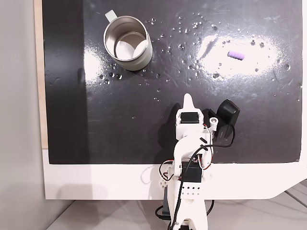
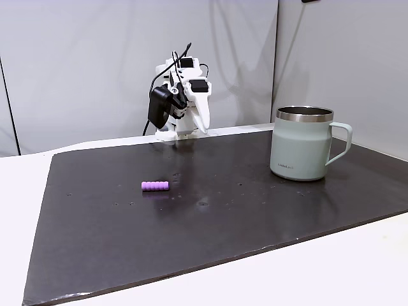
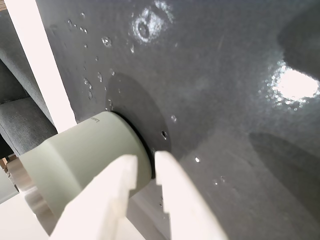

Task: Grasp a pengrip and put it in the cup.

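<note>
In the fixed view from above, you see the pengrip [image 1: 236, 55] lying flat near the far right corner of the black mat [image 1: 120, 129], well apart from the cup [image 1: 128, 43], which stands upright near the far left corner. The gripper [image 1: 188, 99] rests folded near the middle of the near edge, and it holds nothing. In the fixed view from the side, the pengrip [image 2: 155, 186] lies alone on the mat [image 2: 255, 217], and the cup [image 2: 301, 143] stands far from it with its handle turned away from the arm; the gripper [image 2: 205, 125] points downward above the edge of the mat, its jaws close together. In the wrist view, the two white fingers [image 3: 107, 192] have only a narrow gap between them, almost closed, with nothing inside, and the cup [image 3: 85, 157] appears behind them. From here, I judge that the main risk is the grasp itself: the pengrip is tiny and looks soft, so it may roll or slip if you close off-center. The droplets [image 1: 184, 29] on the mat may also mislead your aim, and bright glare lies around the pengrip.
</note>
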You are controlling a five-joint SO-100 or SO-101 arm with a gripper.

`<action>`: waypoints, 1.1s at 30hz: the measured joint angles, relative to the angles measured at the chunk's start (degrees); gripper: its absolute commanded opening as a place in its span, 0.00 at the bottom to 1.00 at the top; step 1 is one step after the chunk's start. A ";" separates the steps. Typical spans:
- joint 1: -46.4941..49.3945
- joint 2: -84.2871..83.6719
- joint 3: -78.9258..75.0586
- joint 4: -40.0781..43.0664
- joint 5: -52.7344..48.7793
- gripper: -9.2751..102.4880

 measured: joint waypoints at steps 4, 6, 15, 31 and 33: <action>-0.53 0.00 0.00 0.44 0.88 0.08; -0.79 0.00 0.00 0.44 0.88 0.08; -0.62 0.00 -0.44 1.49 1.58 0.08; 7.29 -29.44 -37.62 16.52 0.70 0.22; 8.17 -34.28 -43.07 18.63 0.88 0.26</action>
